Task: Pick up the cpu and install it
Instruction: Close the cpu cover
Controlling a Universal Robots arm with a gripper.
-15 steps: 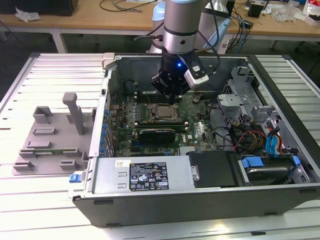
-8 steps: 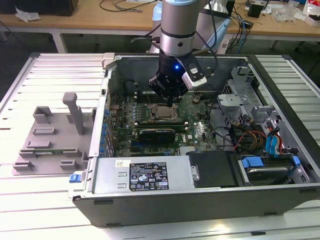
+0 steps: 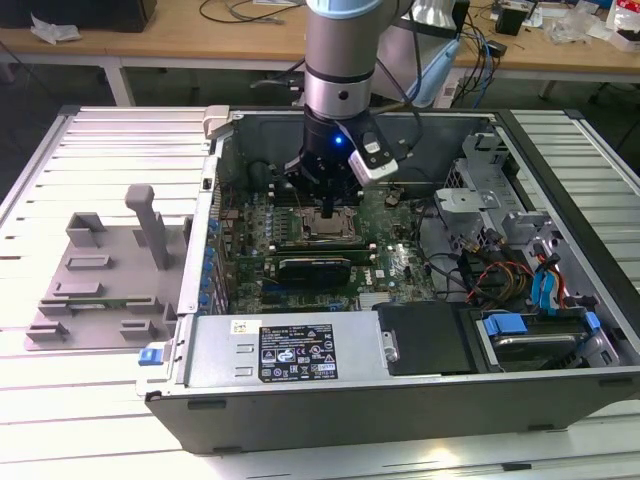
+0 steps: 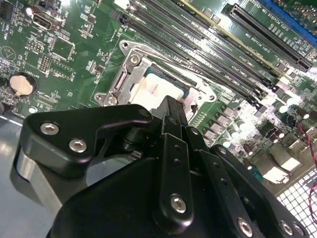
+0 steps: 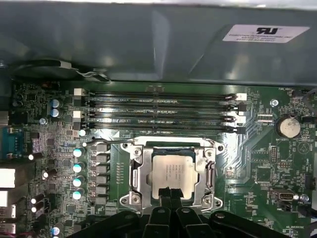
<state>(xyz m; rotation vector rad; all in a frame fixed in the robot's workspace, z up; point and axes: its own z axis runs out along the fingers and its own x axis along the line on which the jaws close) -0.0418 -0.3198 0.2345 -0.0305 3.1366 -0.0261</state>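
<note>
Cpu (image 5: 172,172), small square chip, pale silver metal top, lying flat, seated inside the socket frame (image 5: 136,171)

cpu (image 5: 171,168) in socket (image 5: 135,174), memory slots (image 5: 158,111) beside it; claw (image 5: 168,191) above

Pale slatted bench (image 3: 60,160) underneath; far behind, wooden bench (image 3: 180,45) strewn with cables (image 3: 250,12); bright, even light.

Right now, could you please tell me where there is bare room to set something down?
The slatted table is bare beyond and in front of the grey tray, and along the computer case on the exterior view's right. Inside the case it is crowded: gripper, board, cables.
</note>
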